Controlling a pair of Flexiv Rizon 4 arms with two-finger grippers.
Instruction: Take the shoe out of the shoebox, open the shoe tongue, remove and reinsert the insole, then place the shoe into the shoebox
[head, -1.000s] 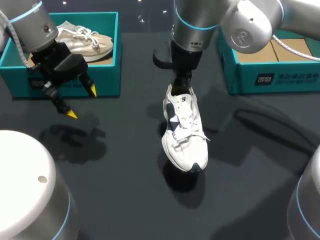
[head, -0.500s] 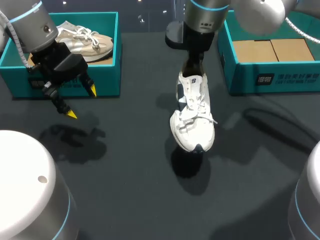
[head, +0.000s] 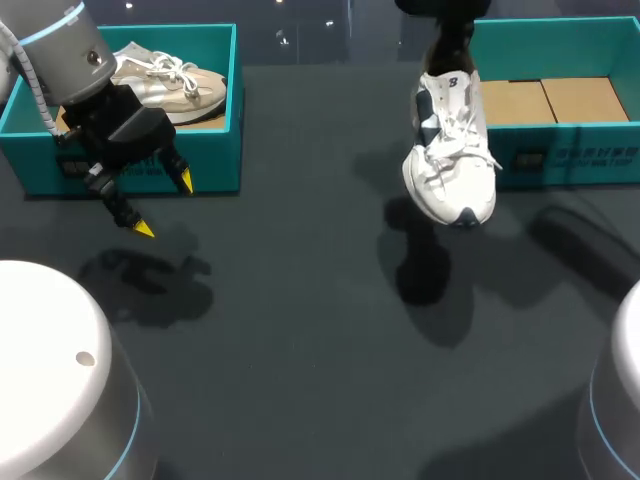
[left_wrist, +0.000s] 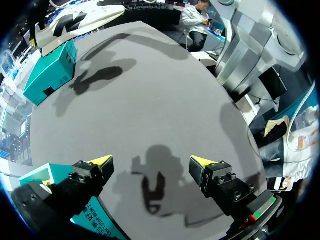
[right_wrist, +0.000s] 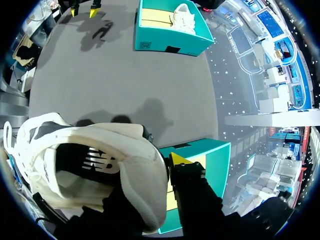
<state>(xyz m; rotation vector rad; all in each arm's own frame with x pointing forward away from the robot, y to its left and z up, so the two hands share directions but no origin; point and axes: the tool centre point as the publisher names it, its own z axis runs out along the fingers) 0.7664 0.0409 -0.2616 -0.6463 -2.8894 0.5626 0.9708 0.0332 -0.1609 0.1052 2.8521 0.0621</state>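
Head view first: white shoe (head: 450, 150) hangs toe-down in the air, heel uppermost, held from above by the right arm, and its shadow (head: 420, 270) lies on the dark table (head: 300, 350) well below it. The shoe sits across the front near corner of the right shoebox (head: 580, 160), whose tan cardboard floor (head: 545, 100) is bare. Over on the other side the left gripper (head: 163, 205) hovers just in front of the left shoebox (head: 215, 150), fingers spread wide with nothing in them, and a beige shoe (head: 170, 80) lies inside that box. In the left wrist view the left gripper (left_wrist: 151, 161) is released, both yellow tips apart over bare table (left_wrist: 165, 100), a teal box wall just beside one finger; the white shoe (left_wrist: 80, 20) shows far ahead, above the right shoebox (left_wrist: 50, 70). In the right wrist view the right gripper (right_wrist: 155, 170) is clenched on the heel collar of the white shoe (right_wrist: 90, 165): one yellow-tipped finger presses the outside of the heel while the other is hidden inside the shoe. The right shoebox (right_wrist: 205, 155) lies just beyond that outer finger, and the left shoebox (right_wrist: 170, 42) stands far across the table.
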